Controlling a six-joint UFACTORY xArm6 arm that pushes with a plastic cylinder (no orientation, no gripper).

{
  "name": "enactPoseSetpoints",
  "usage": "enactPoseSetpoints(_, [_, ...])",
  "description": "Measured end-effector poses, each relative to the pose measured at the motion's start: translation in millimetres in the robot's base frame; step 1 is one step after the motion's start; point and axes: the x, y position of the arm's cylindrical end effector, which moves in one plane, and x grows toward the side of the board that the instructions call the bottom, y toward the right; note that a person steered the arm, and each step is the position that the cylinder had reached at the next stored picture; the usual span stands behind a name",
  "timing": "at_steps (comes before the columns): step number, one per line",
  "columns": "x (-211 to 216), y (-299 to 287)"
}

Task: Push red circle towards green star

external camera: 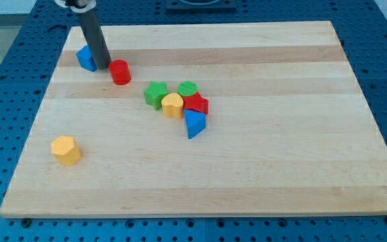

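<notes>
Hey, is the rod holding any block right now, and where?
Nothing is held. My tip has no grasp; it stands between the blue block and the red circle block, beside the circle's left edge.

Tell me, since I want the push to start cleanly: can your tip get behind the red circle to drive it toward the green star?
Probably yes. My tip already sits just at the view's left of the red circle, opposite the green star. The blue block lies behind the rod, out of the way.
</notes>
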Motion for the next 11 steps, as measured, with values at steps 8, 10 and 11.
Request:
enactPoseSetpoints(8, [42,38])
enactPoseSetpoints(10, [53,54])
enactPoseSetpoints(11, [55,54])
